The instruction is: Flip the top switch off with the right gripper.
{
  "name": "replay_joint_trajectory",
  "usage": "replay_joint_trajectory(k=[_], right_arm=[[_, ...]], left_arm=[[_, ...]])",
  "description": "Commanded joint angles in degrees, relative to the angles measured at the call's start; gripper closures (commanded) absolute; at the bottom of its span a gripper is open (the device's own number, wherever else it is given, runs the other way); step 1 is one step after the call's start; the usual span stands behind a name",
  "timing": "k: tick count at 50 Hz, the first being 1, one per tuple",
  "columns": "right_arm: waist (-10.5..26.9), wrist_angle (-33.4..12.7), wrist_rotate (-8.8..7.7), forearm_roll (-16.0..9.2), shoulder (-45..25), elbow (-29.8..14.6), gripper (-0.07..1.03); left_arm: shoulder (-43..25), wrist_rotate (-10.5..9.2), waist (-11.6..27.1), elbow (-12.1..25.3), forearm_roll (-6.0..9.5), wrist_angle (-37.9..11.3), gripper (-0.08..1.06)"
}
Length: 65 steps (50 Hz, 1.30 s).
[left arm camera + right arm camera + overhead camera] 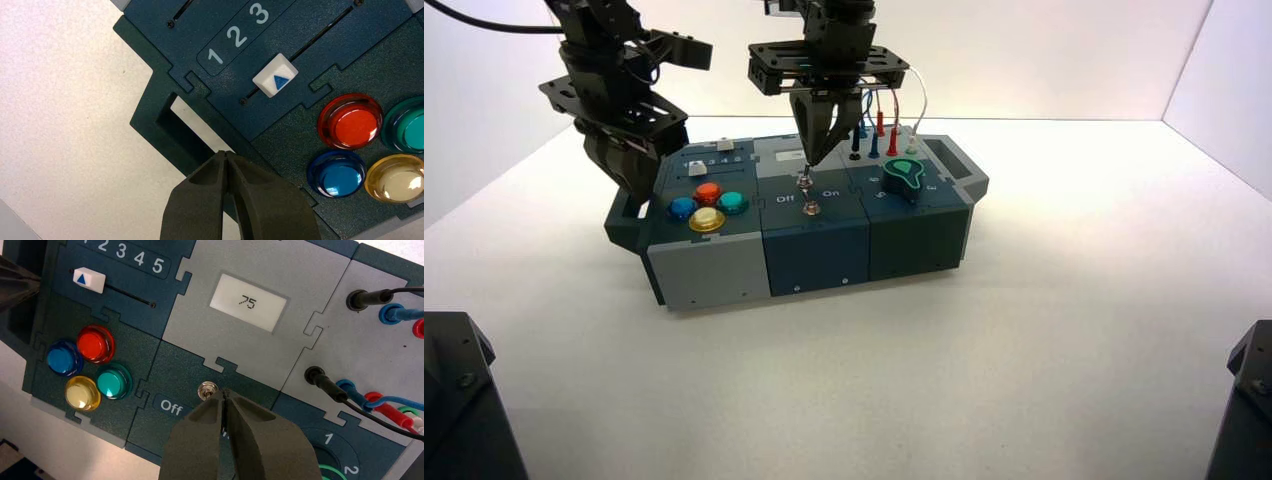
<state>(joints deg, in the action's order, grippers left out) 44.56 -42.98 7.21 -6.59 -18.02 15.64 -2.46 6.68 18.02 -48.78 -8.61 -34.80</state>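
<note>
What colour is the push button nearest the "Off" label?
Teal green, clearest in the right wrist view.

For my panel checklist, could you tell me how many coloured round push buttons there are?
4, clustered at the box's left end: red rearmost, blue leftmost, teal rightmost, yellow nearest the front. None seem hidden.
</note>
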Motion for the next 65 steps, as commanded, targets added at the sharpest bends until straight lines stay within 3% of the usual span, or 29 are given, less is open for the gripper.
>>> replay_joint_trajectory(k=[1,39,53,65], right_arm=[[1.1,0.2,0.18,-0.6,1.0,-0.4,0.98],[4.7,-1.3,0.62,-3.1,1.3,-2.1,0.98],[2.5,-0.3,0.88,0.4,4.6,2.5,0.98],[2.7,-3.0,0.7,0.6,8.0,4.0,0.98]], left_arm=[[-0.4,0.09,-0.4,0.3,0.18,0.9,1.01],[-0.4,0.09,0.1,0.3,0.18,0.8,1.01],[1.1,0.0,0.2,0.4,0.26,0.8,1.01],[4.4,0.09,0.2,-0.6,1.05,0.1,1.01]])
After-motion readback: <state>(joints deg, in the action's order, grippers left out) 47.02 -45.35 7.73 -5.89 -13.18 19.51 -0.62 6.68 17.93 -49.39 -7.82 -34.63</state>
